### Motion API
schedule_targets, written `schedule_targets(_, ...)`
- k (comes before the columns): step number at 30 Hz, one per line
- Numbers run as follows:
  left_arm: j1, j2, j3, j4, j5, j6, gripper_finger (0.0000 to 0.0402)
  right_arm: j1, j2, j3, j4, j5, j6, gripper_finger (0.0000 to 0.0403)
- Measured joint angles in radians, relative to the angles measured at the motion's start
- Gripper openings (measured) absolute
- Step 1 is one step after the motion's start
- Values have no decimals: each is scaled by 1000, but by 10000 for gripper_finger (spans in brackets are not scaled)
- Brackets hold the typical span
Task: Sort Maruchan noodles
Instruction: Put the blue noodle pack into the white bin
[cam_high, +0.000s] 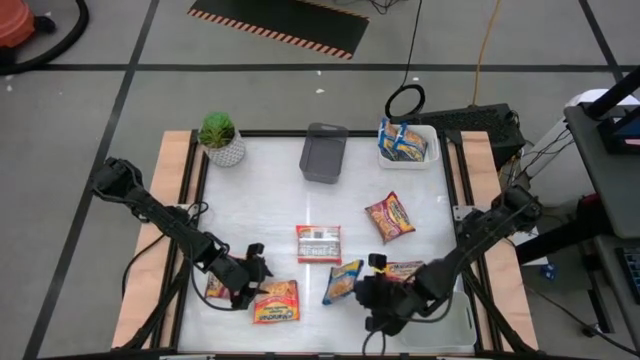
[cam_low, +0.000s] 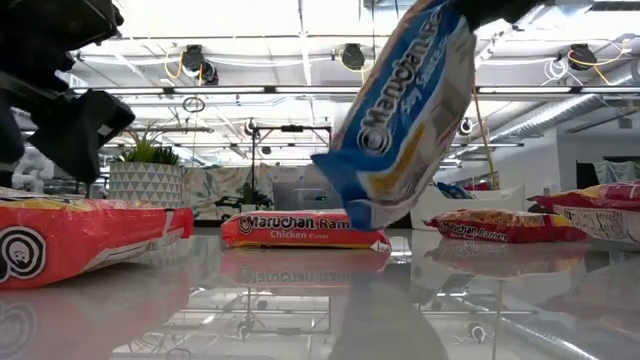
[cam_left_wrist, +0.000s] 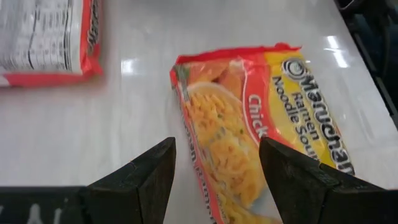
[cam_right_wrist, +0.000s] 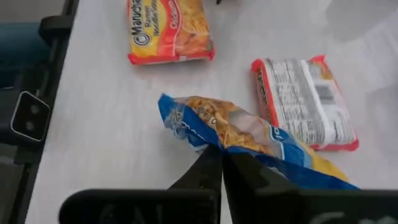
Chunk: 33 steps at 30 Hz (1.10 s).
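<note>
Blue packet: I have the blue-and-yellow noodle packet (cam_right_wrist: 249, 140) pinched by a long side in my right gripper (cam_high: 372, 296), jaws pressed together on it; in the low view it hangs tilted, its low corner clear of the bench.
Long axis: it runs across the jaws at a slant, so an end sticks out to each side of the right gripper.
Where it should go: I judge the white tray (cam_high: 431, 150) at the far right corner, which already holds blue packets, is its place; that lies well apart, straight away from the right arm's side.
Orange packet: the chicken packet (cam_left_wrist: 261, 143) lies flat just under my left gripper (cam_high: 246, 272), jaws spread and empty, one side over the packet's edge; its long axis runs roughly along the jaws' reach.
Nearer arm: left for the orange packets at the near left, right for the blue one.
Other packets: a face-down packet (cam_high: 318, 243) mid-bench, a red-and-yellow one (cam_high: 390, 216) beyond it.
Surface: glossy white bench (cam_high: 270, 190), mirror-like, so I expect flat packets to slide.
Room: a grey tray (cam_high: 323, 153) and a potted plant (cam_high: 220, 138) at the far edge; open workshop behind.
</note>
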Motion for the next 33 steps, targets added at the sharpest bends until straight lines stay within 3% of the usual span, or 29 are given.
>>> schedule_targets(7, 36, 0, 0, 100, -53, 60, 236, -1, 0, 0, 8, 42, -90, 0)
schedule_targets(12, 67, 0, 0, 199, -54, 60, 236, 5, 0, 0, 56, 143, -295, 0)
schedule_targets(23, 73, 0, 0, 287, -142, 153, 236, 73, 0, 1, 494, 296, -934, 0)
schedule_targets(33, 32, 0, 0, 428, -129, 185, 237, 153, 0, 1, 644, 454, -1151, 0)
